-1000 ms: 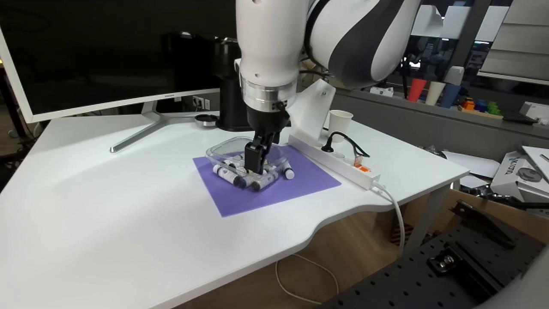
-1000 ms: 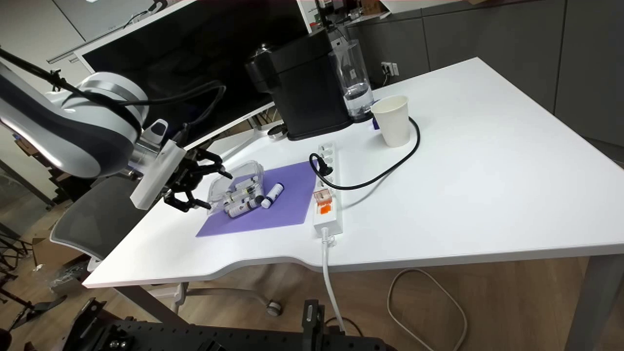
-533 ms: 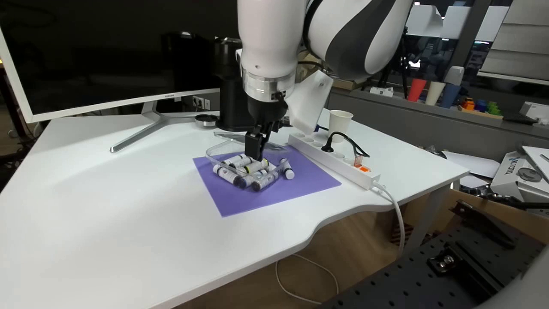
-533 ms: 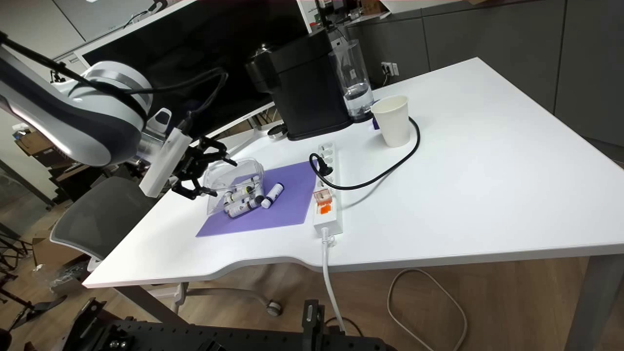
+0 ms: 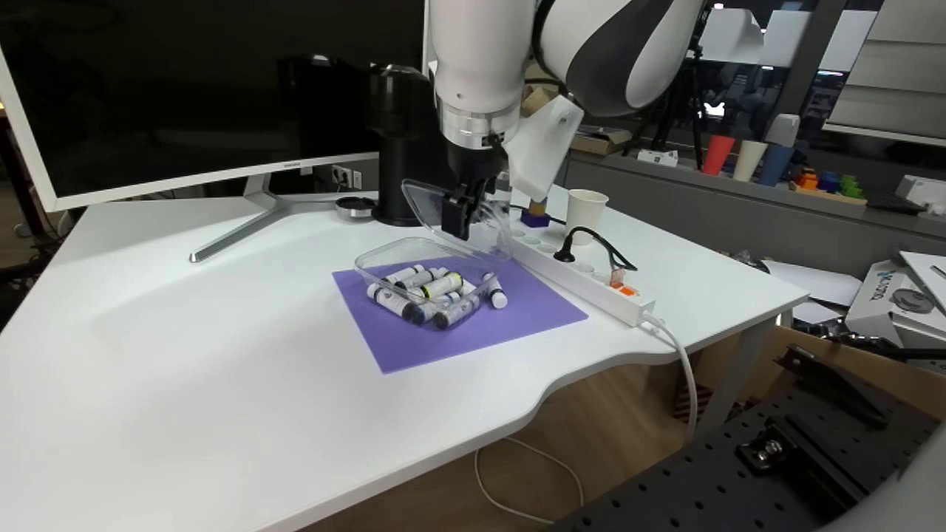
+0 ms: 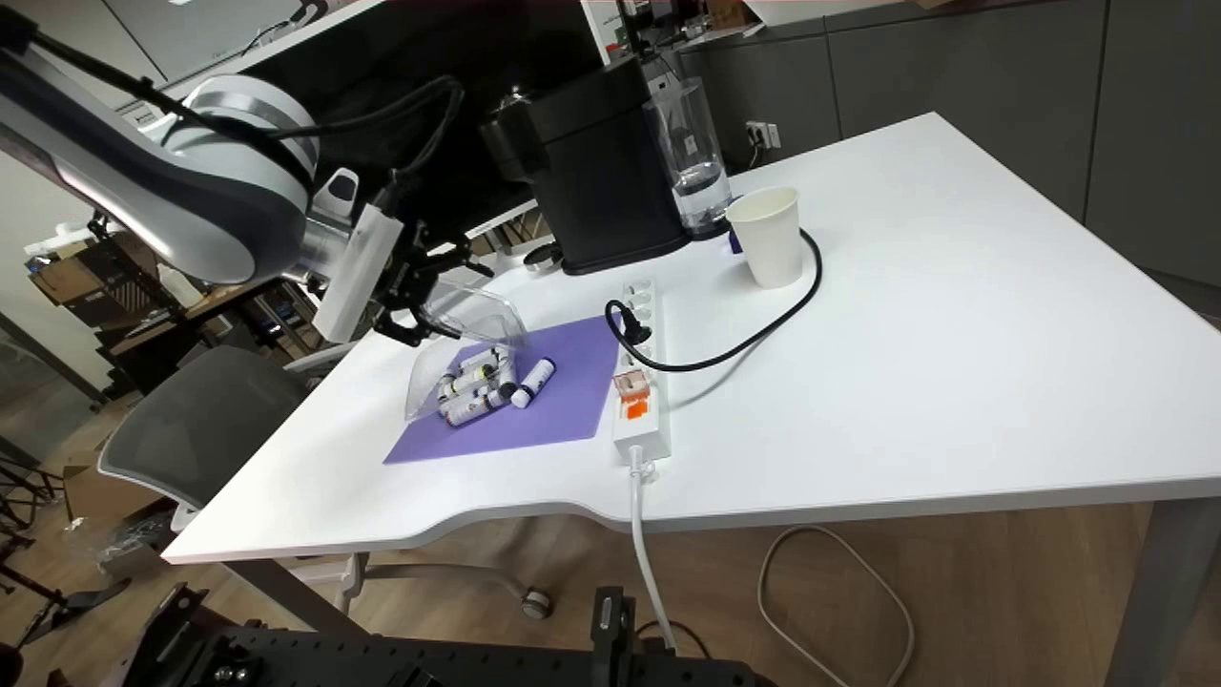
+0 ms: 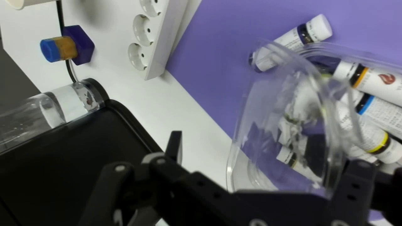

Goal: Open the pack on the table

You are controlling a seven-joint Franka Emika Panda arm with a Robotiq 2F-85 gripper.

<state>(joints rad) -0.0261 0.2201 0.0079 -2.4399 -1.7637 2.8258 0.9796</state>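
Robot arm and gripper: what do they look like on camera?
The arm is rounded and white with a dark curved panel, a silvery wrist collar and a black cable along it. A flat white plate sits beside the black, two-fingered gripper.

One pack (image 6: 426, 377) — one purple sheet (image 5: 491, 329), one power strip (image 5: 580, 286)

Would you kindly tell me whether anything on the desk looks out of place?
One small bottle lies loose on the purple sheet, outside the clear pack, which looks odd because the other bottles lie grouped inside it.
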